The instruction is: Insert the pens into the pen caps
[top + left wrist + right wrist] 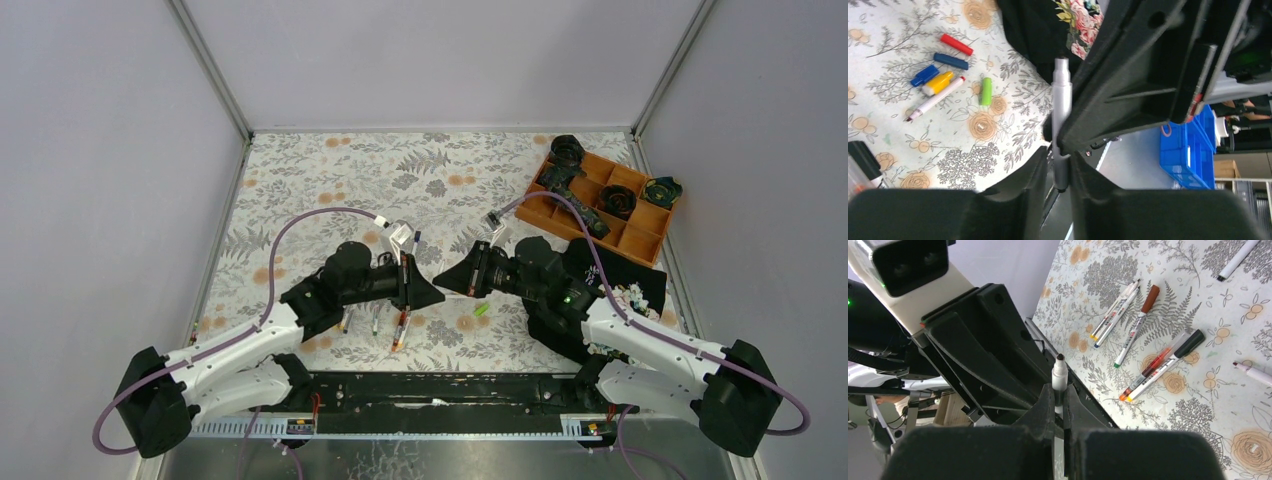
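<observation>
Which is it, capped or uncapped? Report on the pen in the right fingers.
Uncapped at the visible end: the pen between the right fingers shows a bare dark nib. Its other end is hidden.

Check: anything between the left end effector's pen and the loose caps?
Nothing visible: only bare tablecloth lies between the grey pen and the green cap; the right end effector crowds the pen's other side.

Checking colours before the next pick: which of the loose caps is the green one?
The green cap, rightmost in the left wrist view, just right of the white pen; the red cap, two blue caps and yellow cap lie left of it.
</observation>
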{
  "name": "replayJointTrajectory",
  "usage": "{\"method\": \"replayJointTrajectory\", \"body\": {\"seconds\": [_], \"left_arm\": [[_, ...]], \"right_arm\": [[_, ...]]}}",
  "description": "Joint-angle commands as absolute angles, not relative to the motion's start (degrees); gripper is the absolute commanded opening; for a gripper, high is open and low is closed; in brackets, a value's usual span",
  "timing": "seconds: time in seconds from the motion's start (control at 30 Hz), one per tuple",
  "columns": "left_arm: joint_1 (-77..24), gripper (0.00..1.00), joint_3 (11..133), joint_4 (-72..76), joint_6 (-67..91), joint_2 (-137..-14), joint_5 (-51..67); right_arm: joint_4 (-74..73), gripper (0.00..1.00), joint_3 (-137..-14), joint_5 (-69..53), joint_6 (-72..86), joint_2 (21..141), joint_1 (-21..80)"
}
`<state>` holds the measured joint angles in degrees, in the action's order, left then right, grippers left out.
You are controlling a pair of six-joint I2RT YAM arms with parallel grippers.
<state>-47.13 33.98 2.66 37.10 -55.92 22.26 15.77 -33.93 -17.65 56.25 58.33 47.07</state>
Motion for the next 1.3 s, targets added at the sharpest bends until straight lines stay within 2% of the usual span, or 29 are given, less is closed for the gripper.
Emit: {"method": "replayJointTrajectory", "body": {"seconds": [0.0, 0.03, 0.07, 0.27, 0.4, 0.57, 0.63, 0.73, 0.83, 0.97, 1.0, 1.07, 1.13, 1.27], "left_arm": [[-47.6, 0.11, 34.2, 10.5, 38.8, -55.8, 21.3], [-47.6, 0.03, 33.9, 10.8, 38.9, -55.8, 21.2], [-47.5, 0.0, 33.7, 10.8, 38.9, -55.6, 21.3], [-47.8, 0.0, 32.3, 10.4, 38.1, -53.8, 23.6], [-48.0, 0.0, 32.0, 10.1, 37.8, -53.4, 25.2], [-48.3, 0.0, 32.2, 10.1, 37.1, -53.0, 26.0], [-48.4, 0.0, 32.3, 10.2, 37.0, -53.1, 26.2], [-48.5, 0.0, 32.5, 10.0, 36.8, -53.2, 25.8], [-48.5, 0.02, 33.1, 10.8, 36.8, -53.6, 25.1], [-48.5, 0.28, 33.7, 12.8, 37.3, -54.4, 23.6], [-48.5, 0.32, 33.7, 13.5, 37.5, -54.5, 23.3], [-48.5, 0.33, 33.6, 14.8, 37.8, -54.9, 22.7], [-48.6, 0.3, 33.5, 16.1, 38.2, -55.6, 22.8], [-48.6, 0.01, 33.7, 16.6, 38.6, -57.0, 23.7]], "right_arm": [[18.3, 0.0, -36.6, -20.2, 57.1, 57.0, 46.8], [18.1, 0.0, -36.6, -20.1, 57.1, 57.1, 46.8], [17.6, 0.0, -36.6, -19.8, 57.1, 56.9, 46.8], [13.7, 0.32, -38.8, -16.0, 54.6, 56.6, 46.8], [11.3, 0.39, -41.3, -14.2, 53.0, 57.1, 46.8], [10.3, 0.41, -42.8, -12.5, 52.2, 57.7, 46.8], [10.2, 0.38, -43.2, -12.5, 52.1, 58.1, 46.8], [10.3, 0.12, -43.7, -13.6, 51.8, 58.6, 46.8], [10.0, 0.01, -43.7, -14.7, 51.6, 58.7, 46.8], [9.6, 0.0, -42.4, -15.1, 52.1, 57.8, 46.8], [9.5, 0.0, -42.0, -15.1, 52.3, 57.5, 46.8], [9.5, 0.0, -41.1, -15.1, 52.8, 56.9, 46.8], [9.5, 0.0, -40.6, -15.2, 53.3, 56.4, 46.8], [9.2, 0.0, -40.2, -15.1, 53.4, 55.9, 46.8]]}}
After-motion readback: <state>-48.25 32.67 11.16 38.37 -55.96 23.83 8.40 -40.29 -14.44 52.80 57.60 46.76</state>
